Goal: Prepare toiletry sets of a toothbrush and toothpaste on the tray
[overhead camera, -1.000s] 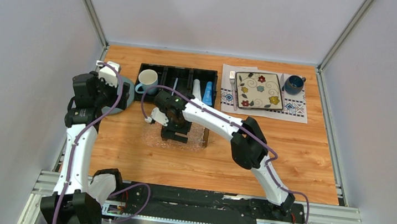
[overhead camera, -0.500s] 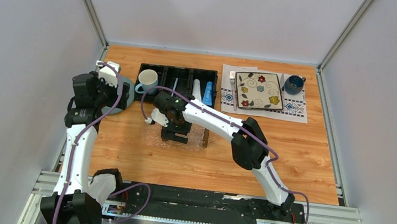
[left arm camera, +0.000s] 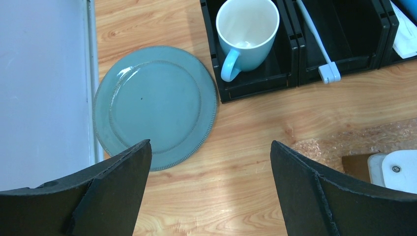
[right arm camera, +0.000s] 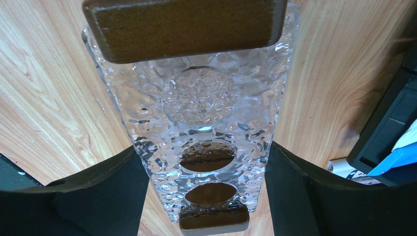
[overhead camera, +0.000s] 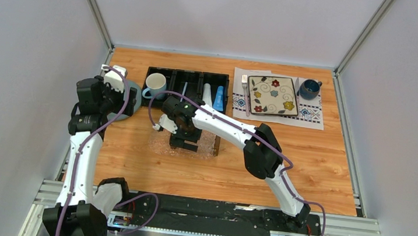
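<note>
Top: right pincer (overhead camera: 184, 143) sits down on the tray (overhead camera: 216, 144) mid tabletop (overhead camera: 307, 163). Toothbrush (overhead camera: 184, 87) lies in the black organizer's (overhead camera: 188, 73) middle compartment.
Left wrist: left pincer (left arm camera: 209, 187) spread wide, empty, above the blue plate (left arm camera: 155, 105).
Right wrist: fingers (right arm camera: 113, 191) clamp the tray's long sides.

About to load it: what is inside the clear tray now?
Nothing visible in the tray; the table shows through. The right pincer covers part of both long sides.

Wide-spread left gripper (left arm camera: 210, 147), teal plate (left arm camera: 155, 105) on table (left arm camera: 246, 123), mug (left arm camera: 246, 27) and toothbrush (left arm camera: 314, 37) in black organizer (left arm camera: 255, 88) compartments
</note>
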Controlling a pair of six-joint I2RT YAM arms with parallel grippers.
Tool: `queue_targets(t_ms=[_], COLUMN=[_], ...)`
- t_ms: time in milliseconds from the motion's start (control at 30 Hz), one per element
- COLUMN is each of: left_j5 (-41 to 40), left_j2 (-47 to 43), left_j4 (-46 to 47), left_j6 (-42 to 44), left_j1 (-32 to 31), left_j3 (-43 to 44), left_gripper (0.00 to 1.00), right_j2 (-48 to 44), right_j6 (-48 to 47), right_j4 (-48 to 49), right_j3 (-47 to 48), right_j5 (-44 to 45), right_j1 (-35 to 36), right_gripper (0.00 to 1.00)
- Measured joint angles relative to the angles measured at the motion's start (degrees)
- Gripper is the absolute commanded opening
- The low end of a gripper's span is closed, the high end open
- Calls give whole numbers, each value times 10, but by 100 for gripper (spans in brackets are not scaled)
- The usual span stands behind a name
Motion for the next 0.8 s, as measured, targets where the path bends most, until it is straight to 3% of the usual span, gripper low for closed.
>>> queue_targets(t_ms=[367,800], left_j5=[2,6], left_j2=[-5,-8], left_j4=[0,-1], left_j6=[0,0], left_j1=[0,0], left_j3=[-3,-6], left_gripper=[98,98], right_j2=[0,0], right_j6=[3,6], right_j4=[0,-1], right_j3=[0,0], right_j5=[0,7], right_j1=[0,3], right_gripper=[59,82])
